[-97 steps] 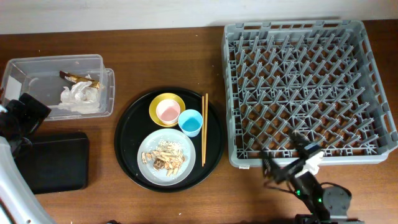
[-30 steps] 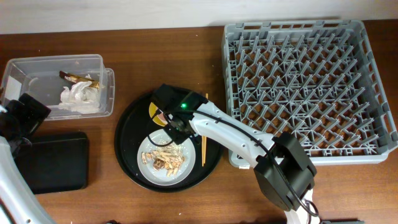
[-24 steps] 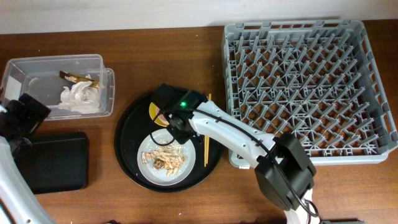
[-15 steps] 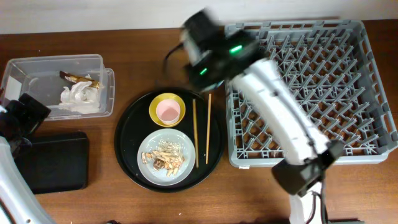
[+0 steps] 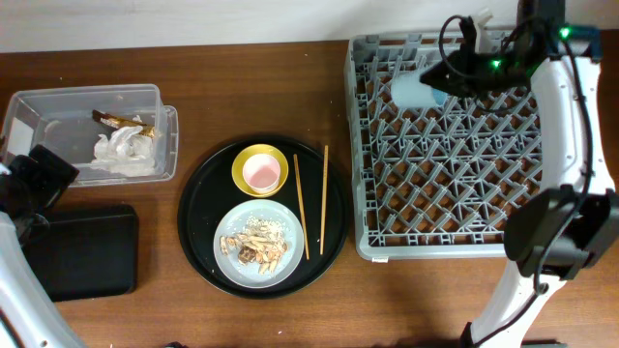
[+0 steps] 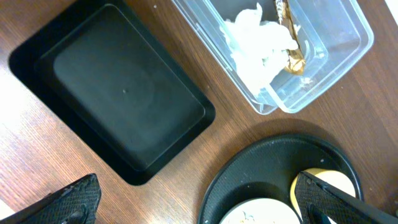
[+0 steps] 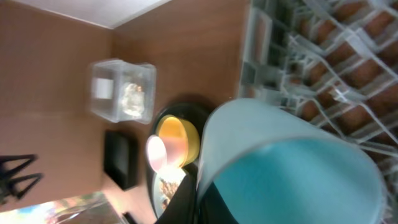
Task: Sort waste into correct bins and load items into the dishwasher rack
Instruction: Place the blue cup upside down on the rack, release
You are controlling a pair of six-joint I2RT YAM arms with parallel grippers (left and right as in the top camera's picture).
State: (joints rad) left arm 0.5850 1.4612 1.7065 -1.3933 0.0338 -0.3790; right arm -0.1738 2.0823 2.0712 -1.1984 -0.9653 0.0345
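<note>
The right gripper (image 5: 440,77) pinches the light blue cup (image 5: 413,89) between its fingers and holds it on its side over the far left part of the dishwasher rack (image 5: 455,249). We cannot tell whether the cup touches the pegs. We judge the loading as barely begun, since no other item shows in the big grey plastic crate with its grid of upright pegs.

The waste is partly sorted. Crumpled silver-white foil and paper (image 5: 121,152) lie with a brown-gold wrapper (image 5: 118,121) in the clear plastic tub (image 5: 58,104). The flat black rectangular tray (image 5: 82,249) beside it, matte and shallow, shows nothing inside. Beige-brown food scraps (image 5: 259,242) sit heaped on the pale grey round plate (image 5: 256,277), so that sorting is left to do.

Most items wait on the large round black tray (image 5: 203,208). The small pink cup (image 5: 262,174) nests in the glossy yellow bowl (image 5: 240,166). The thin wooden chopsticks (image 5: 301,208) lie apart from each other and roughly parallel, just right of the bowl and plate. That leaves bowl, pink cup, chopsticks and plate to load (the plate only once scraped, we would think).

The left gripper (image 6: 196,186) hangs near the black tray and the tub with its fingers spread wide, holding nothing.
</note>
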